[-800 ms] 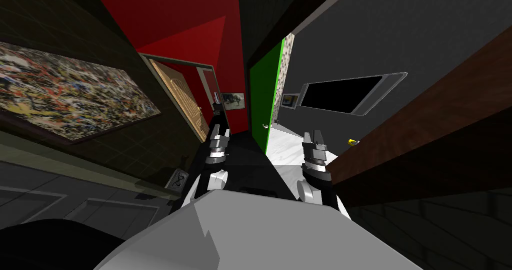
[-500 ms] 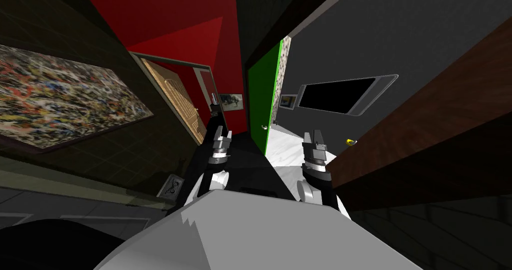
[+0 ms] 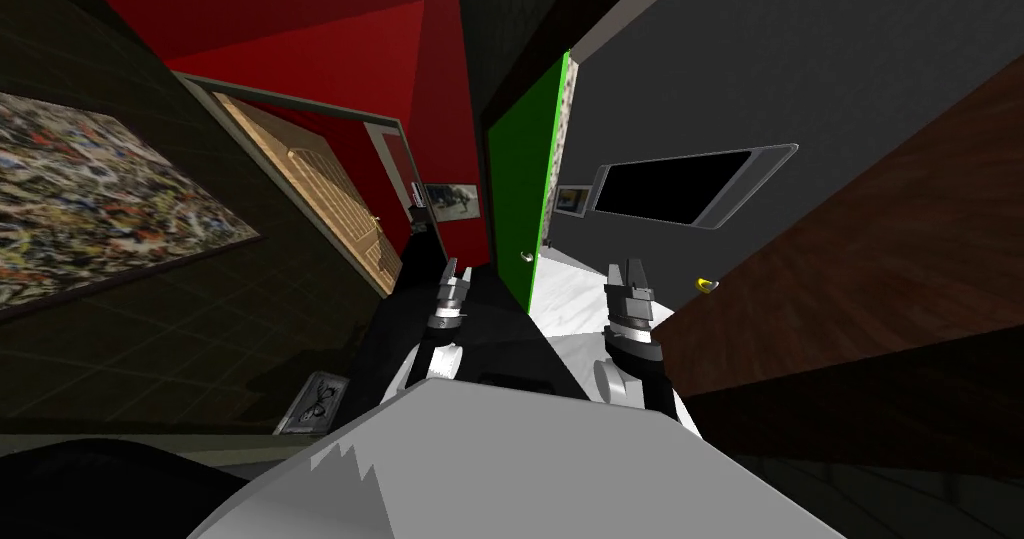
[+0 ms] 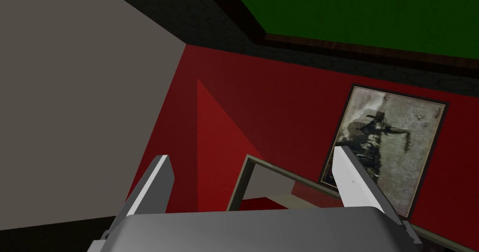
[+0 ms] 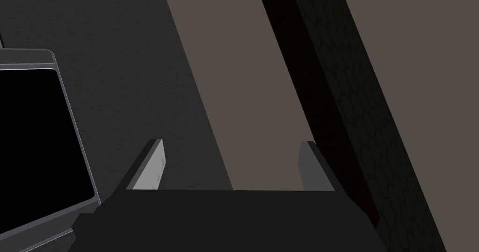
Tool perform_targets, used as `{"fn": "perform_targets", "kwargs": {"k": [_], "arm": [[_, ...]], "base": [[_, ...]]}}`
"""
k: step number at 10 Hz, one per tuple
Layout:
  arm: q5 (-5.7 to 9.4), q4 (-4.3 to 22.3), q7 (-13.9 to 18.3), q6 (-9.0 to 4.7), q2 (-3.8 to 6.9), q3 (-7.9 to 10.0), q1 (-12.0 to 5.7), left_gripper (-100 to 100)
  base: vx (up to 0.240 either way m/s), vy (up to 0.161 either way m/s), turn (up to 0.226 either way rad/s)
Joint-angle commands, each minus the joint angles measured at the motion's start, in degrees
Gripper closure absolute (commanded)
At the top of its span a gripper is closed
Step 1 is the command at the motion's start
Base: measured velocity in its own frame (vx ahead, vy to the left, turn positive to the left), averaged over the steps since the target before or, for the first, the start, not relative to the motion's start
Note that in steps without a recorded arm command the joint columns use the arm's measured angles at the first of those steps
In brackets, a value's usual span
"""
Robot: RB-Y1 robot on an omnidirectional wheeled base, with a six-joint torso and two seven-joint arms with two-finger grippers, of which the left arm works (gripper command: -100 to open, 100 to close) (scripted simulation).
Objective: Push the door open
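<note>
A dark brown door (image 3: 850,263) stands swung open along my right side, its yellow handle (image 3: 706,284) just right of my right gripper (image 3: 627,270). Ahead between the arms a green door (image 3: 518,193) with a small pale knob (image 3: 527,256) stands ajar, and a white floor (image 3: 570,298) shows beyond it. My left gripper (image 3: 457,276) hangs left of the green door's edge. Both grippers are open and hold nothing. The left wrist view has its gripper (image 4: 250,154) facing a red wall; the right gripper (image 5: 232,142) faces a dark grey wall.
A tan panelled door (image 3: 310,198) in a grey frame stands open at the left against the red wall (image 3: 330,53). A large speckled painting (image 3: 90,203) hangs on the dark left wall. A black screen (image 3: 675,185) is mounted on the grey wall ahead right.
I have turned: the painting and tan door slid left and grew in the view. My left gripper drew a little lower and toward the middle. The right gripper kept its place.
</note>
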Motion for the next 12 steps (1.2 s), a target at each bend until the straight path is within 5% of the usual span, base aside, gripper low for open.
{"fn": "perform_targets", "kwargs": {"k": [1,12], "arm": [[-0.11,1.81,-0.13,-0.27,0.26,-0.38,-0.75,-100],[-1.13,16.95,-0.79,-3.5,2.44,-5.19,-4.35,-100]], "base": [[0.099,0.038,-0.064],[0.117,0.057,-0.109]]}}
